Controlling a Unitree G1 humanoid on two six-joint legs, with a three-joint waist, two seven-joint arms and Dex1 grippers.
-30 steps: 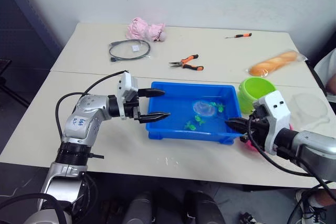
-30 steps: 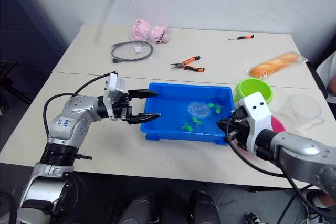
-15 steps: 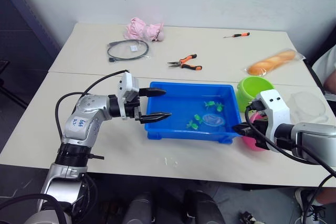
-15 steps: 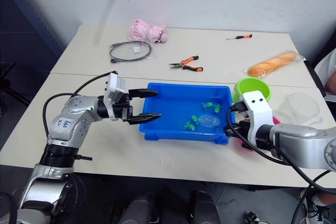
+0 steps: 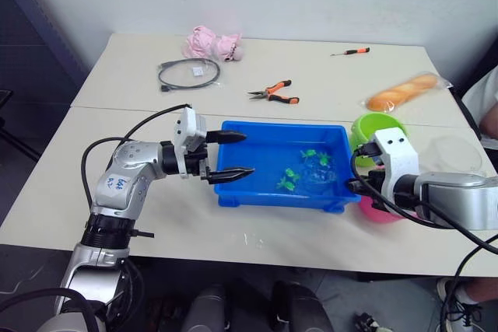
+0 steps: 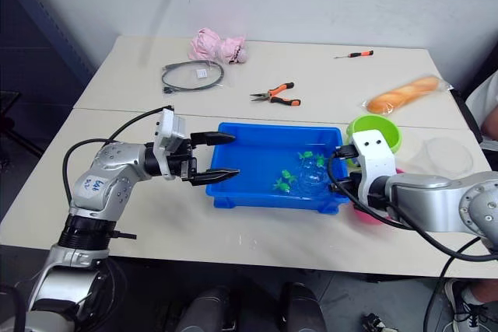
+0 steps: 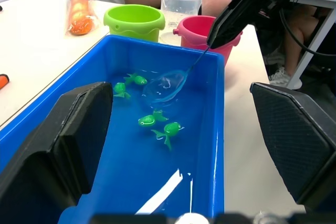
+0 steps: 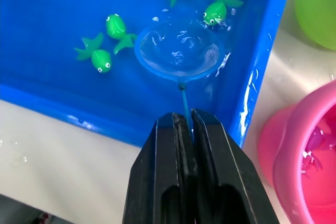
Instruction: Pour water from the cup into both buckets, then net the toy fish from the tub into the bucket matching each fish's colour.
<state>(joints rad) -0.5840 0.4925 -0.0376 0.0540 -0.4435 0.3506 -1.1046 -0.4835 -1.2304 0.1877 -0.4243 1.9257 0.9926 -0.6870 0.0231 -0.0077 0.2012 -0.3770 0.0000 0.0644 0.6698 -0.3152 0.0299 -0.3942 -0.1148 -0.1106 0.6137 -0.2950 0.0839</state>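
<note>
Right end effector (image 8: pixel 184 124) pinches net (image 8: pixel 179 52) handle, hoop reaching into tub (image 8: pixel 63 3)

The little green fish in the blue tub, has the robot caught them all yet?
Not yet. Four green plastic fish swim in the shallow blue plastic tub. No pink fish show there, and something pink sits in the hot pink bucket, so those look done. The right gripper holds the blue-rimmed net, dipped among the fish. Left: net the green ones into the lime green bucket.
</note>
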